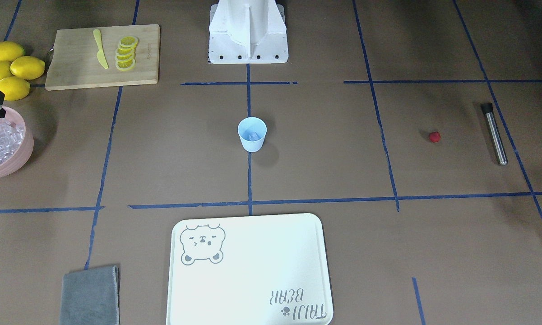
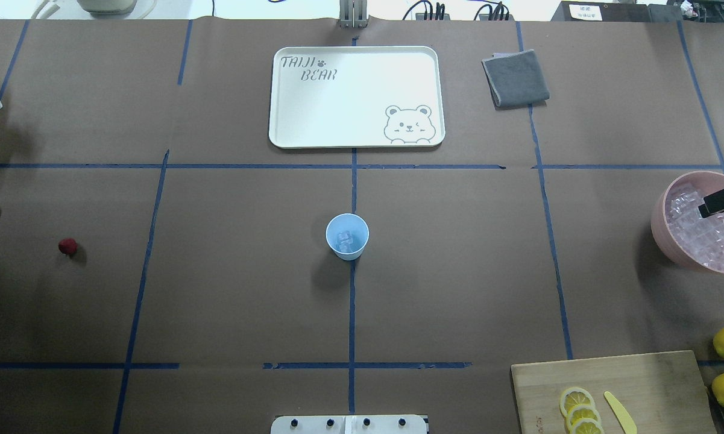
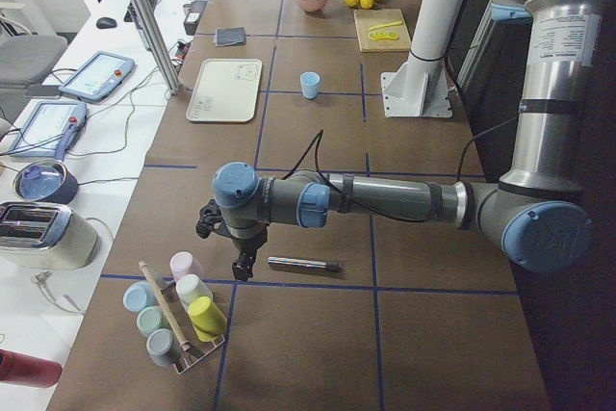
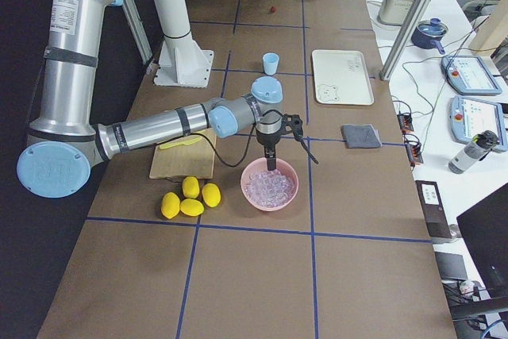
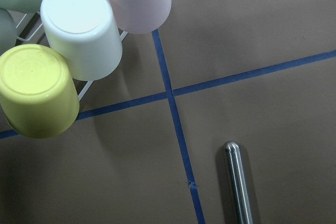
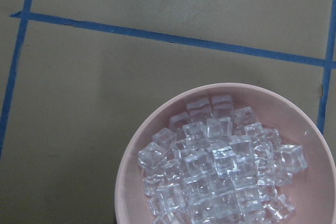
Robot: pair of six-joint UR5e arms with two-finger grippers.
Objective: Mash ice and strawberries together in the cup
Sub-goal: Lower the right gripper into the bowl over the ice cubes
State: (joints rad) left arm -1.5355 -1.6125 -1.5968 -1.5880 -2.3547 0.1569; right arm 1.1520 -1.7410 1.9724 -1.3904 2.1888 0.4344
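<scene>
We note clear table (image 2: 458,283) all round the cup (image 2: 347,236), the strawberry (image 2: 67,246) at its 9 o'clock, and the right gripper (image 4: 271,167) over the ice (image 2: 702,238) at 3 o'clock by the edge; whether it or the left gripper (image 3: 239,269) is open or closed is unclear.

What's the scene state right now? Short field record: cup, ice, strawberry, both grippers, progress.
cup: upright, centre of table, some ice inside
ice: mostly piled in pink bowl
strawberry: on table, outside cup, apart from metal muddler
left gripper: low beside muddler; fingers' state unclear
right gripper: above bowl; fingers' state unclear
mashing: not begun
</scene>
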